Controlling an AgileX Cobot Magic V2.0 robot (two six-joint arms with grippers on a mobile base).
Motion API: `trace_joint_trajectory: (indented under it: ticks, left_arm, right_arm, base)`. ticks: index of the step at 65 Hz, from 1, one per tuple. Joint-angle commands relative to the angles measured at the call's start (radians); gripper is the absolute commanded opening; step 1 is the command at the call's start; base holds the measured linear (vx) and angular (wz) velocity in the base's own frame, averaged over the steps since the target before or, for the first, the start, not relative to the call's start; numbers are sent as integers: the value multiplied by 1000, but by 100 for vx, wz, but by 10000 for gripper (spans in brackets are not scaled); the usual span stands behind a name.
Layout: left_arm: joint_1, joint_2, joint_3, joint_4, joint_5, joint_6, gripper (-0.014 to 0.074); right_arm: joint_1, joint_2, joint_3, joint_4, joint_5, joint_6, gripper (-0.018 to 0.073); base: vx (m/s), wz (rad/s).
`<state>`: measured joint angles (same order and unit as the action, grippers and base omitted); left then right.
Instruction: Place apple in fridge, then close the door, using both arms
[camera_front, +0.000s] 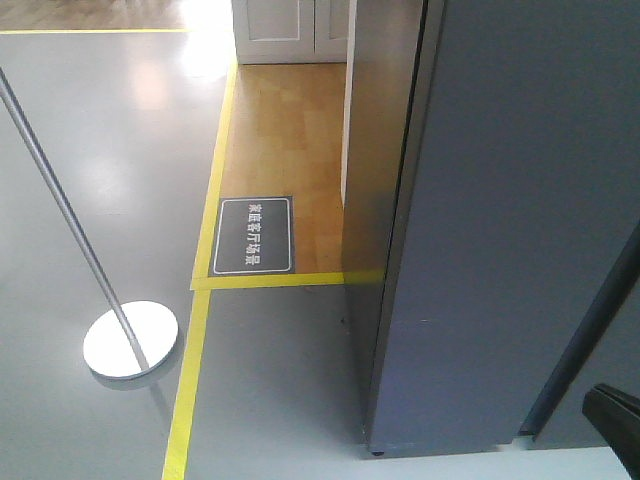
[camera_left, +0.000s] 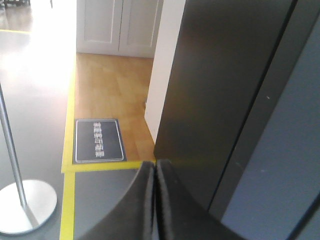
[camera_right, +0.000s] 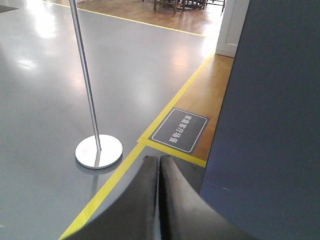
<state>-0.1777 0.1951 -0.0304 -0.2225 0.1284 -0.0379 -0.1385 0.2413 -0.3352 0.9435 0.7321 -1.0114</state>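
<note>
Front view, from the left: a chrome post (camera_front: 75, 230) on its round base, yellow floor tape (camera_front: 205, 290), a dark floor sign (camera_front: 255, 235), then the fridge (camera_front: 510, 220) filling the right side as a flat grey face, seemingly with the door (camera_front: 560, 200) shut, though the seam is hard to read. No interior shows. The apple is not visible in any view, so whether it sits inside cannot be told. Both wrist views show fingers pressed together with nothing between them: the left gripper (camera_left: 154, 200) and the right gripper (camera_right: 159, 200) are clenched and empty. Judging by this, the task is either finished or not yet begun.
</note>
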Motion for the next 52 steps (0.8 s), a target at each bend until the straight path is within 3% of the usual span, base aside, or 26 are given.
trace_joint_trajectory:
  ticks: [1, 13, 30, 52]
  left_arm:
    - [-1, -80, 36, -1, -121, -12, -6]
    - [50, -191, 38, 61, -68, -23, -6]
    - [167, -222, 38, 176, -37, -158, -6]
    - [180, -222, 38, 253, -13, -169, -6]
  right_arm:
    - [-2, 12, -25, 38, -36, -11, 4]
    - [-2, 12, -25, 38, -36, -11, 4]
    - [-2, 12, -25, 38, -36, -11, 4]
    - [-2, 12, -25, 38, -36, -11, 4]
  base:
    - [0, 0]
    - [0, 0]
    - [0, 0]
    - [0, 0]
